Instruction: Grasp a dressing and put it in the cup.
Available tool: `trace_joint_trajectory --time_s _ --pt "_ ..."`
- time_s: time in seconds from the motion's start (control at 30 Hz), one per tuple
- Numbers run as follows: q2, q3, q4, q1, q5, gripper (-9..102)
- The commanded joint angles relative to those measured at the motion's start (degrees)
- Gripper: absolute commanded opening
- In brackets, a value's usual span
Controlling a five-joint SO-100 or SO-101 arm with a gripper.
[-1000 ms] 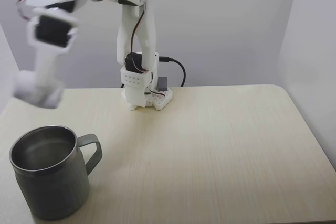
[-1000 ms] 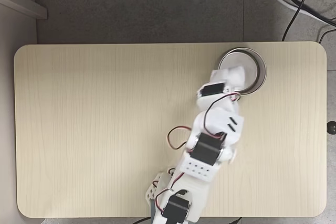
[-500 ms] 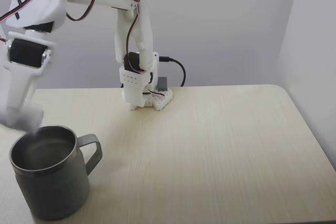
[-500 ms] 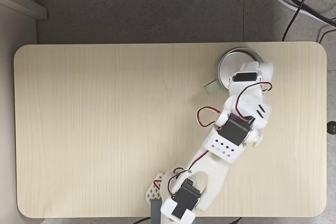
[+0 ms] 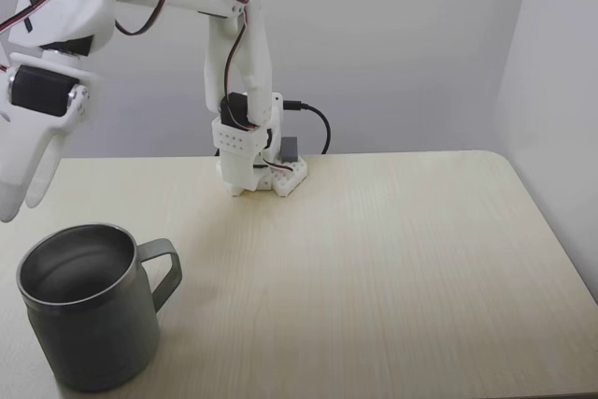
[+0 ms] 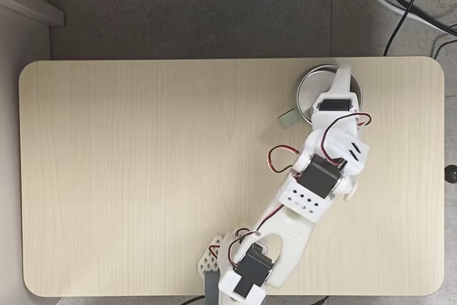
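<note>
The dressing cannot be made out in either fixed view; it may already lie inside the cup (image 5: 89, 315), whose inside looks dim and unclear. Being soft, light gauze, it should squash easily, so a gentle pinch across its middle would suit. The cup stands at lower left, its rim (image 6: 308, 80) at upper right from above. The gripper (image 5: 19, 195) hangs above it, apparently empty, its opening unclear.
</note>
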Motion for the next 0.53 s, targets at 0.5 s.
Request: trace_joint_trajectory --time_s 0.5 --pt "-4.0 -3.1 -2.1 0.8 -0.4 24"
